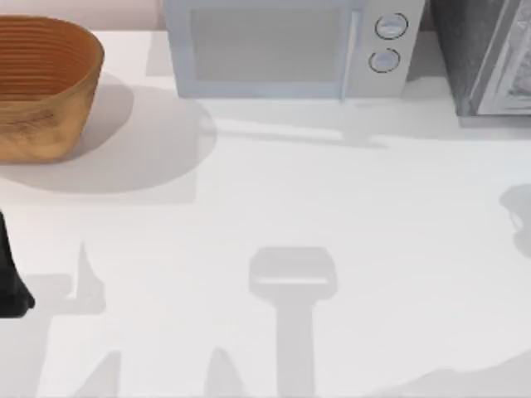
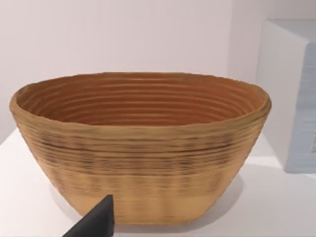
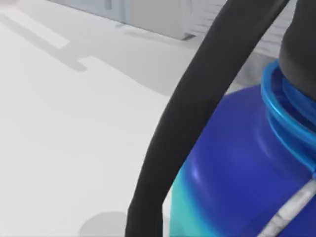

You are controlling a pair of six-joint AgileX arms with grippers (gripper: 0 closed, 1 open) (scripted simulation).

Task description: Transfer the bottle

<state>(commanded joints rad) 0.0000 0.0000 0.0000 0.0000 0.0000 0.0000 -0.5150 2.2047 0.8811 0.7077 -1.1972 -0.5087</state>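
Note:
The bottle (image 3: 237,173) is seen very close in the right wrist view, with a deep blue shoulder, a cyan lower body and a black cap (image 3: 298,44). My right gripper (image 3: 207,123) is shut on it, and one black finger (image 3: 197,98) runs slantwise along its side. The bottle's grey shadow lies on the white table below it, so it hangs above the surface. My left arm (image 1: 10,278) is at the table's left edge. A dark tip of my left gripper (image 2: 96,222) points at the wicker basket (image 2: 140,148), a short way in front of its wall.
The wicker basket (image 1: 41,87) stands at the back left of the white table. A grey microwave (image 1: 290,46) stands at the back middle, and a dark speckled appliance (image 1: 485,54) at the back right. Arm shadows fall across the table's middle and front.

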